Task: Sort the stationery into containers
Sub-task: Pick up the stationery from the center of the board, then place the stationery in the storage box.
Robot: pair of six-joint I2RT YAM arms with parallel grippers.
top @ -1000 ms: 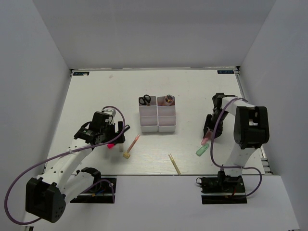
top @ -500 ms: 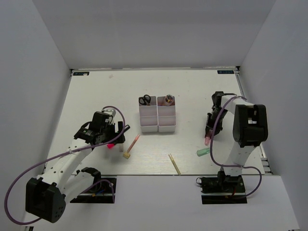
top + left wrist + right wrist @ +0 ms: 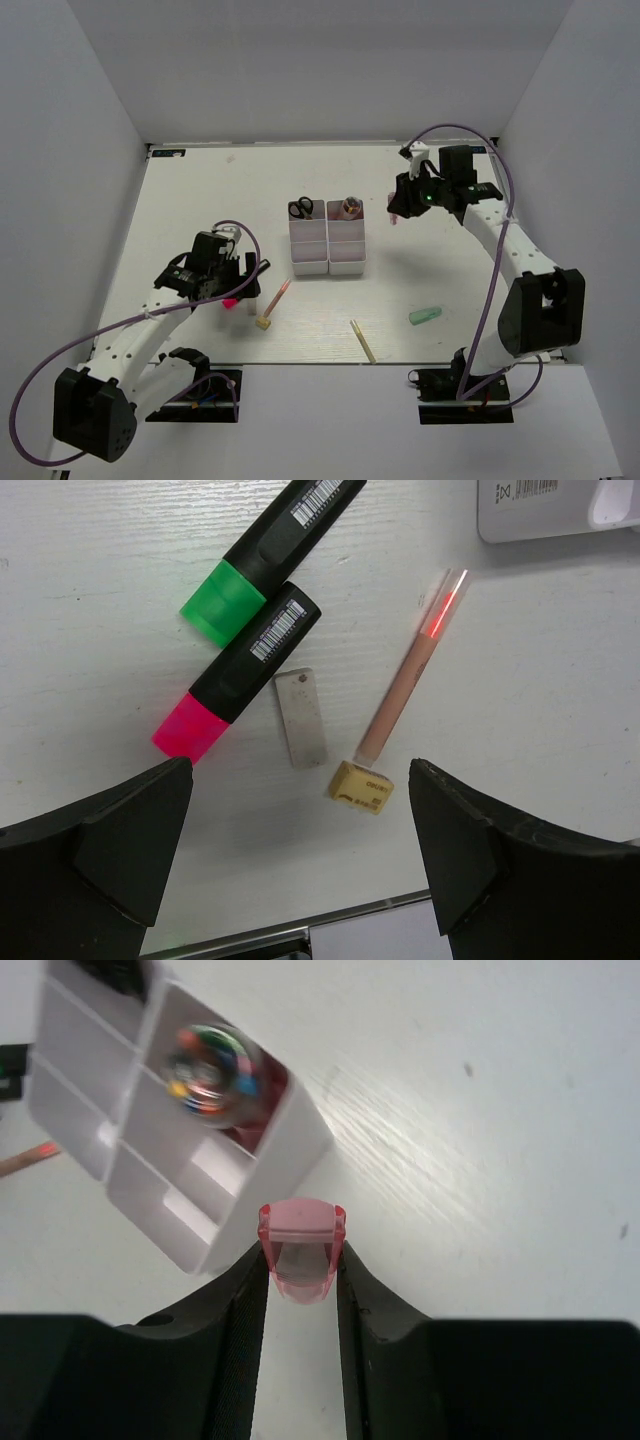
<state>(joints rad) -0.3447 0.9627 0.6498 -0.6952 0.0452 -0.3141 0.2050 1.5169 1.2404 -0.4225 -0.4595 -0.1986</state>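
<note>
My right gripper (image 3: 397, 208) is shut on a stubby pink marker (image 3: 302, 1245) and holds it in the air just right of the white bins (image 3: 327, 255). In the right wrist view the bins (image 3: 120, 1160) lie up and left of the fingertips (image 3: 245, 1290). Black-handled scissors (image 3: 300, 209) stand in the far left bin. My left gripper (image 3: 238, 288) is open above a magenta marker (image 3: 240, 670), a green marker (image 3: 270, 550), a tan eraser (image 3: 362, 787) and a pink pencil (image 3: 410, 670). A mint-green marker (image 3: 425, 316) and a tan pencil (image 3: 362, 341) lie near the front.
A round multicoloured item (image 3: 205, 1055) sits in the far right bin. A small grey metal piece (image 3: 301, 718) lies between the magenta marker and the eraser. White walls enclose the table on three sides.
My right gripper has lifted the pink marker from the table's right side and carried it up and left to beside the bins. The mint-green marker stayed on the table. The left arm has not moved.
</note>
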